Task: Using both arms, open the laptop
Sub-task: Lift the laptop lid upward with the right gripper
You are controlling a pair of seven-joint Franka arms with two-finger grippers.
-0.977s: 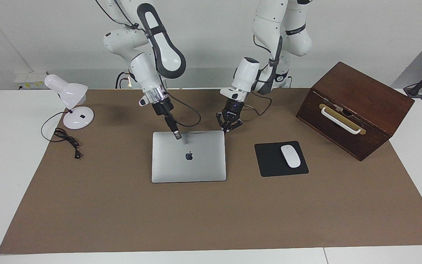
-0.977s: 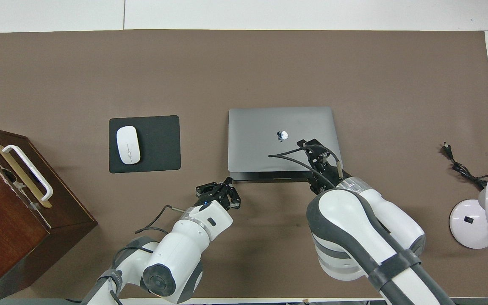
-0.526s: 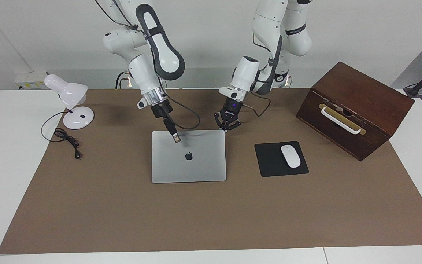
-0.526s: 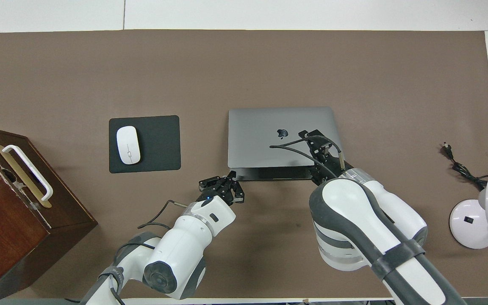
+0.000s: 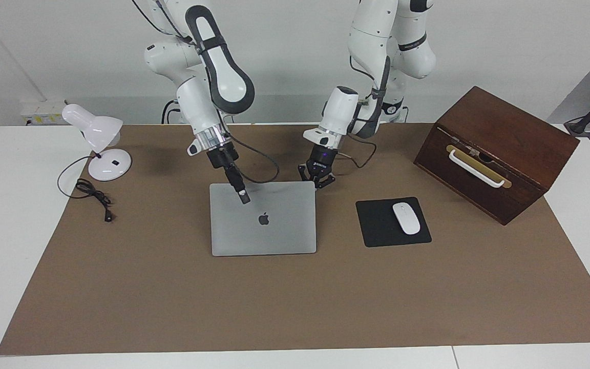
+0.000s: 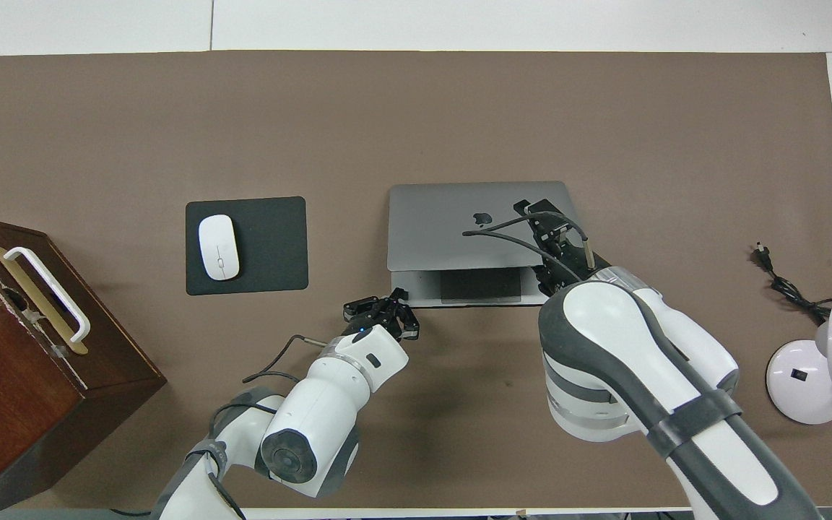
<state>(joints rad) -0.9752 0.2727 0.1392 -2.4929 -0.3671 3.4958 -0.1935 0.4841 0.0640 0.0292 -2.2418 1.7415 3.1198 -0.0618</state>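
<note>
The silver laptop (image 5: 274, 230) lies mid-table with its lid (image 6: 445, 224) partly raised, hinge edge farther from the robots. In the overhead view the base and grey trackpad (image 6: 477, 285) show under the lifted edge. My right gripper (image 5: 244, 197) is open at the lid's free edge, toward the right arm's end, and holds it up; it also shows in the overhead view (image 6: 535, 213). My left gripper (image 5: 317, 180) is open and empty, low at the laptop's corner nearer the robots toward the left arm's end, as the overhead view (image 6: 381, 312) shows too. I cannot tell whether it touches.
A black mouse pad (image 5: 374, 228) with a white mouse (image 5: 406, 218) lies beside the laptop toward the left arm's end. A brown wooden box (image 5: 494, 148) stands beside that. A white desk lamp (image 5: 101, 148) and its cable (image 5: 92, 195) sit at the right arm's end.
The lid has risen from almost closed, and the trackpad now shows. My right gripper has moved up with the lid's edge. My left gripper has shifted closer to the laptop's corner.
</note>
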